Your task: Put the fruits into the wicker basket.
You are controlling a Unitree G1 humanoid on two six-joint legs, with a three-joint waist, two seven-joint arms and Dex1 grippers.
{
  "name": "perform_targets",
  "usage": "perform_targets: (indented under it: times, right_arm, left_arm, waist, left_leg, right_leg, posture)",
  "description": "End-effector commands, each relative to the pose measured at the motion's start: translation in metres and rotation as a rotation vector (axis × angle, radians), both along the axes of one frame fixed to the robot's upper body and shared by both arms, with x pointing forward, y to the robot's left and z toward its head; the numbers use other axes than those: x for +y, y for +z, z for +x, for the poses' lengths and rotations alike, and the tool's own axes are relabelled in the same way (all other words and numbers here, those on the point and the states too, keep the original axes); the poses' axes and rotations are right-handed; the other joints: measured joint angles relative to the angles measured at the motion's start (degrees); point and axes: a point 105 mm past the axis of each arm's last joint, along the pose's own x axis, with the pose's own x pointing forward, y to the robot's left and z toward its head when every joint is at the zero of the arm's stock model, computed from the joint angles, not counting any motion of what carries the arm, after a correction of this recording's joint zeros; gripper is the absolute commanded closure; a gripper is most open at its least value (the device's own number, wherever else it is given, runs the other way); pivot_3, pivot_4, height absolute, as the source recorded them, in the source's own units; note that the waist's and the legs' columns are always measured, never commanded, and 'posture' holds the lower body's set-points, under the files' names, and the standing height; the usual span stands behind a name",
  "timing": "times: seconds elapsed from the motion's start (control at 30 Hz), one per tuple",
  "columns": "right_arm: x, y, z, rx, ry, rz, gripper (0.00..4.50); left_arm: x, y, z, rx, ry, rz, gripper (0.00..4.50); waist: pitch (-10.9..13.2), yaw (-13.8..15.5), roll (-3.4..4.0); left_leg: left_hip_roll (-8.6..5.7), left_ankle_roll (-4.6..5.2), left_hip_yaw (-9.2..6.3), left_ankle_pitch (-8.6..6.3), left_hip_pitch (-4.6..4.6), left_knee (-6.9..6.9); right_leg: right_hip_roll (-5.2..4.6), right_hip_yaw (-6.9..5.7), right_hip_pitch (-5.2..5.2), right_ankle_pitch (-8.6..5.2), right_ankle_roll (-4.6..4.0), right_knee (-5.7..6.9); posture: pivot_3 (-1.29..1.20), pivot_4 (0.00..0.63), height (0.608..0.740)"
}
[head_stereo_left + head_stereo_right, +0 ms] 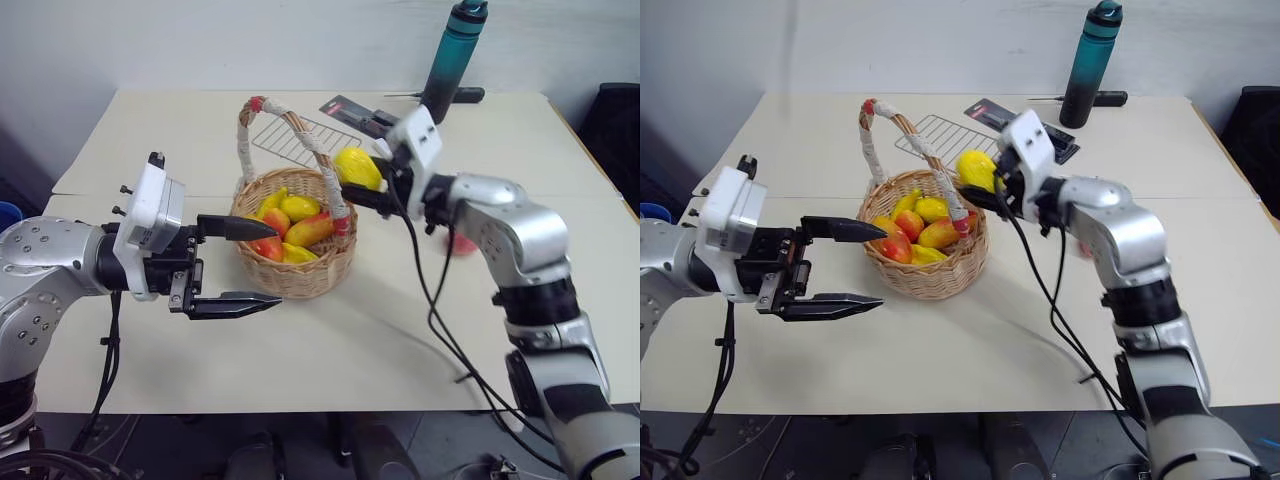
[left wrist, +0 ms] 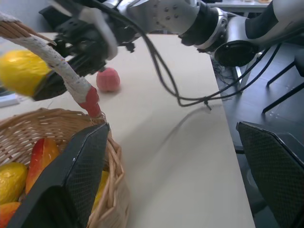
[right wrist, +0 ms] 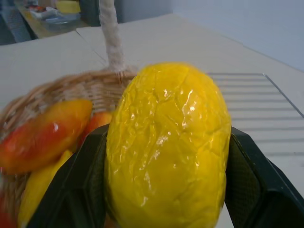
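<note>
The lemon [image 1: 358, 168] is sitting pinched between the right gripper [image 1: 362, 190]'s two black fingers, its bumpy yellow skin bulging out past both pads in the right wrist view. It is hanging in the air just beside the wicker basket [image 1: 300, 270]'s far rim, close to the tall taped handle [image 1: 300, 140] on the robot's right side of it. The basket is standing on the worktop [image 1: 330, 350] and is already holding several yellow and red-orange fruits [image 1: 295, 222]. The peach [image 2: 108, 79] is lying on the worktop on the robot's right of the basket, apart from it and mostly hidden behind the right arm in the head views.

The left gripper [image 1: 240, 268] is hovering at the basket's near left side with its jaws standing wide and holding nothing, the upper finger reaching over the rim and the lower one just outside the woven wall.

Beyond the basket a flat wire rack [image 1: 300, 138] is lying on the worktop, and a teal water bottle [image 1: 452, 60] is standing upright near the far edge.
</note>
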Motion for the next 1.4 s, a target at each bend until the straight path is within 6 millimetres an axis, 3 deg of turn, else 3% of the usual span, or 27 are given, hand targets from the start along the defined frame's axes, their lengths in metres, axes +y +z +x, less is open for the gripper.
perform_targets:
  times: [0.03, 0.1, 0.2, 0.3, 0.47, 0.6, 0.77, 0.9, 1.07, 1.4]
  right_arm:
    - [0.016, 0.011, -0.001, 0.002, 0.114, 0.004, 0.56]
    - [0.019, 0.014, 0.003, -0.016, 0.116, -0.008, 0.04]
    - [0.011, 0.02, 0.007, -0.054, 0.09, -0.023, 0.04]
    - [-0.023, 0.029, -0.003, -0.12, 0.049, -0.042, 0.04]
    - [-0.105, 0.028, -0.042, -0.07, -0.088, -0.038, 0.04]
    - [-0.164, 0.0, -0.058, 0.074, -0.341, -0.033, 0.04]
    - [-0.202, -0.042, -0.065, 0.11, -0.59, -0.097, 0.04]
    - [-0.202, -0.065, -0.057, 0.141, -0.66, -0.027, 0.04]
    - [-0.207, -0.08, -0.03, 0.154, -0.777, 0.05, 0.04]
    - [-0.179, -0.106, 0.011, 0.23, -0.743, 0.093, 0.04]
  left_arm:
    - [0.002, 0.013, 0.002, -0.086, 0.03, -0.006, 0.0]
    - [0.003, 0.015, 0.004, -0.091, 0.042, -0.013, 0.0]
    - [0.0, 0.012, 0.005, -0.09, 0.046, -0.015, 0.0]
    - [-0.002, 0.009, 0.002, -0.085, 0.036, -0.014, 0.0]
    - [0.0, 0.009, -0.001, -0.081, 0.034, 0.002, 0.0]
    - [0.002, 0.009, -0.003, -0.069, 0.031, 0.01, 0.0]
    - [-0.002, 0.009, 0.0, -0.066, 0.014, -0.005, 0.0]
    - [-0.01, 0.012, 0.0, -0.075, -0.011, -0.029, 0.0]
    - [-0.015, 0.016, 0.0, -0.092, -0.032, -0.039, 0.0]
    - [-0.018, 0.018, 0.002, -0.107, -0.045, -0.04, 0.0]
  waist:
    - [0.0, 0.05, 0.0]
    - [-0.01, 0.09, 0.0]
    - [-0.01, 0.16, 0.0]
    - [0.0, 0.35, 0.02]
    - [0.0, 2.05, 0.01]
    - [-0.01, 1.66, -0.01]
    - [0.0, 1.11, -0.02]
    - [0.04, 0.42, -0.09]
    - [0.04, -0.13, -0.1]
    - [0.04, -0.05, -0.09]
  left_leg:
    - [0.01, -0.02, 0.0, -0.01, -0.07, -0.03]
    - [0.04, -0.05, 0.0, -0.05, -0.25, -0.05]
    - [0.04, -0.07, -0.04, -0.06, -0.95, 0.07]
    - [0.05, -0.05, -0.06, -0.07, -1.01, 0.03]
    - [0.04, -0.03, -0.24, -0.13, -1.12, -0.01]
    - [0.03, -0.04, -0.2, -0.13, -0.94, 0.04]
    - [-0.01, -0.17, -0.06, 0.09, -0.66, 0.06]
    - [-0.11, 0.04, -0.03, 0.46, -0.66, 0.02]
    - [-0.15, 0.09, -0.04, 0.68, -0.62, 0.01]
    - [-0.09, -0.13, -0.04, 0.75, -0.73, -0.08]
  right_leg:
    - [0.0, -0.02, -0.08, 0.0, 0.0, -0.02]
    - [-0.03, -0.08, -0.26, -0.02, 0.0, -0.04]
    - [-0.15, -0.22, -0.9, -0.01, 0.01, 0.2]
    - [-0.21, -0.29, -0.91, -0.02, 0.01, 0.13]
    - [-0.24, -0.44, -0.87, -0.03, 0.03, -0.11]
    - [-0.22, -0.37, -0.73, -0.04, 0.04, -0.22]
    - [-0.01, -0.02, -0.63, -0.02, 0.02, 0.02]
    - [0.02, 0.09, -0.63, 0.34, 0.05, 0.02]
    - [0.03, 0.11, -0.61, 0.52, 0.08, 0.02]
    - [0.07, 0.1, -0.72, 0.57, -0.08, -0.01]
  posture:
    - [0.0, 0.15, 0.74]
    - [0.0, 0.15, 0.74]
    - [0.0, 0.15, 0.74]
    - [0.0, 0.15, 0.74]
    - [0.0, 0.15, 0.74]
    - [0.0, 0.15, 0.74]
    - [0.0, 0.15, 0.74]
    - [0.0, 0.15, 0.74]
    - [0.0, 0.15, 0.74]
    - [0.0, 0.15, 0.74]
